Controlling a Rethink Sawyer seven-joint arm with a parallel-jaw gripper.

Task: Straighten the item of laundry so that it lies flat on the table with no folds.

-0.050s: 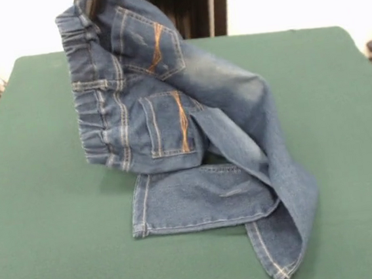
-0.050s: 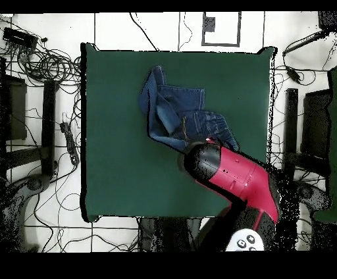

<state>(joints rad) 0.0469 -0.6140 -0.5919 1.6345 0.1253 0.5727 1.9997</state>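
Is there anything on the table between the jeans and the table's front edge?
No: in the front view, only bare green table lies below the jeans.

No readable text, labels, brand names, numbers or signs appear anywhere in either the front or overhead view.

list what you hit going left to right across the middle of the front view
bare green table → elastic waistband of the jeans → orange-stitched back pocket → hanging jeans leg → bare green table again
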